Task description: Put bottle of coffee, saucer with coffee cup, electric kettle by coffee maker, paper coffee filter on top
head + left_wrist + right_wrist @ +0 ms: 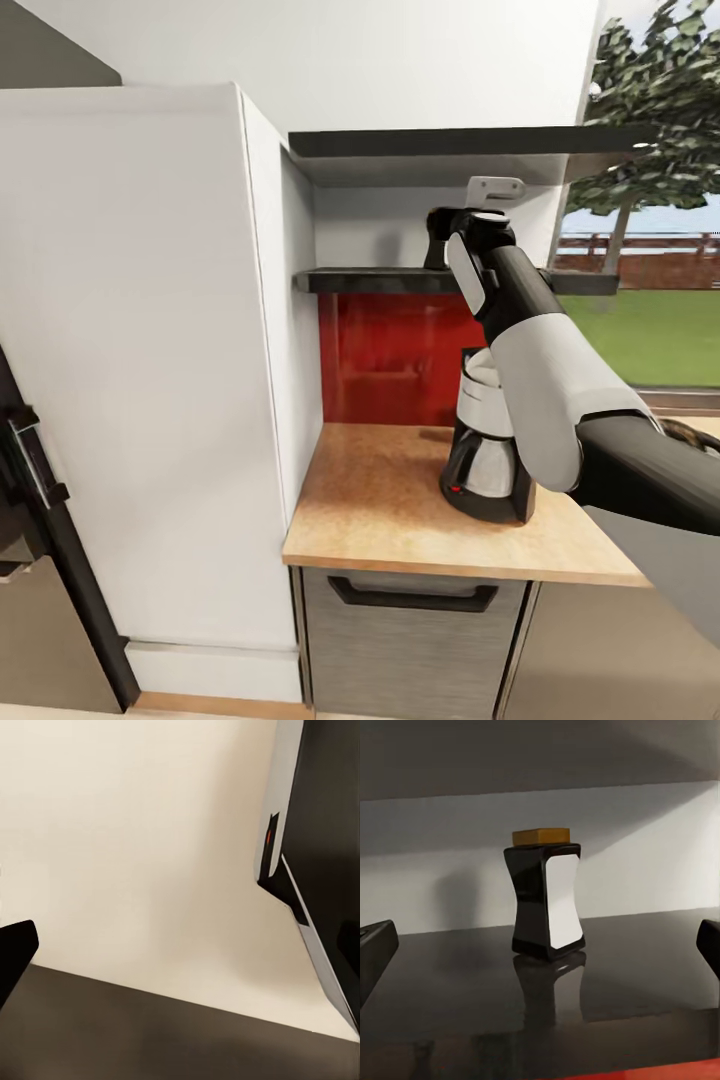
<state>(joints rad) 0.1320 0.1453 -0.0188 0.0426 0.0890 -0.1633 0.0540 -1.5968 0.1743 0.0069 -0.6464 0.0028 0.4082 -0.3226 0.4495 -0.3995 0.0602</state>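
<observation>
The bottle of coffee (546, 900) stands upright on the dark glossy kitchen shelf (615, 975), with a yellow-brown cap and a pale side panel. My right gripper (544, 941) is open, its dark fingertips (375, 952) wide apart on either side and short of the bottle. From the head, my right arm reaches up to the kitchen shelf (380, 282), and my right gripper (440, 240) hides the bottle. The coffee maker (485, 460) stands below on the kitchen countertop (390, 510). One dark left fingertip (15, 952) shows before a cream surface.
A tall white cabinet (140, 350) walls off the counter's left end, with a black appliance (30, 480) beyond it. A second dark shelf (450, 142) hangs above the first. A red backsplash (390, 350) is behind the coffee maker, a window (650, 300) to the right.
</observation>
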